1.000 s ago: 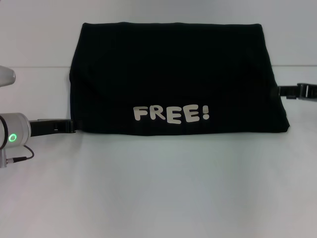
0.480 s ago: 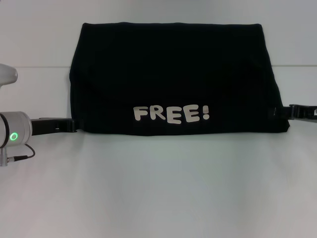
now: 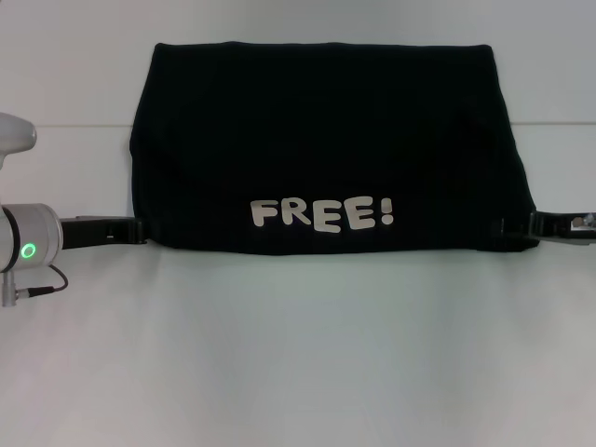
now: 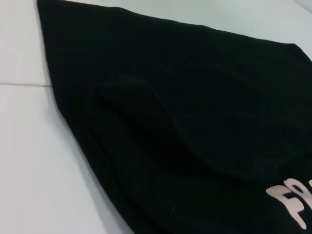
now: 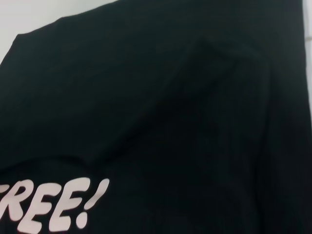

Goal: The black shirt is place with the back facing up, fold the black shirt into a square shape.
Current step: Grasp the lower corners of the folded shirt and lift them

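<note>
Black shirt [image 3: 326, 149] lies folded on surface [image 3: 298, 354]. Left end effector [image 3: 138, 231] and right end effector [image 3: 507, 226] meet its near corners; finger state cannot be told.

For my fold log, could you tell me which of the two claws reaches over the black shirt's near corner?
Both: the right claw's tip overlaps the black shirt at the near right corner, and the left claw's tip overlaps it at the near left corner.

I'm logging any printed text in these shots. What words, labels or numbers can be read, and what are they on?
"FREE!" in pale letters on the black shirt, near its front edge; head view shows it whole.
The wrist views show only parts of the same word.
No other text, label or number is readable.
</note>
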Tool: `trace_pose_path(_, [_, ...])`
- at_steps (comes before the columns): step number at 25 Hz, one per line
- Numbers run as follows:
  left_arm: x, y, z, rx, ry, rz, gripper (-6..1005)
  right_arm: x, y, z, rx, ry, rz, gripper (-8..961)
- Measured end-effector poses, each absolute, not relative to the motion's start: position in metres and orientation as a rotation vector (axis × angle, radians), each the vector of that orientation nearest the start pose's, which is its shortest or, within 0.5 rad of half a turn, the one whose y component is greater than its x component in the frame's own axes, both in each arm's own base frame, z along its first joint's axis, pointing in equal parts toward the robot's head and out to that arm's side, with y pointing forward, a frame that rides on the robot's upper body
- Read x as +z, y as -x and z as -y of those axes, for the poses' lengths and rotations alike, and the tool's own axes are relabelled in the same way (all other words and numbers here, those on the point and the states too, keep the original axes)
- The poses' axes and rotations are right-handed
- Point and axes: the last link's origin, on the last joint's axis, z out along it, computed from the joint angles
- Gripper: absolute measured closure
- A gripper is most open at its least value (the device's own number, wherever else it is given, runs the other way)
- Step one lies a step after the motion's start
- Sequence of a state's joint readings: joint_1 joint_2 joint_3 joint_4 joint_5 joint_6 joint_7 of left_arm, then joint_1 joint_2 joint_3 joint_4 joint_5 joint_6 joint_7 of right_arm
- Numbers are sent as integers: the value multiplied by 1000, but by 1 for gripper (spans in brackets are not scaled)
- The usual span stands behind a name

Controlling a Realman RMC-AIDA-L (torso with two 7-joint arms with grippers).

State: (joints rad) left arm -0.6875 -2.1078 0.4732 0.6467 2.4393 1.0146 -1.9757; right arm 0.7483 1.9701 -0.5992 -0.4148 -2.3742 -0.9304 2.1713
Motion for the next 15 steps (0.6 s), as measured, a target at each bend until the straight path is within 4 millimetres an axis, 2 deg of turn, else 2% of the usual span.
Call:
trace_pose_path(9, [8,308,-399,-286,2136,1290,963,13,-316,-412,287,2043,-1517,576])
trace_pose_path(15, [7,309,-398,-285,2136,1295,962,13,-317,-411,274,2048,-1513,808])
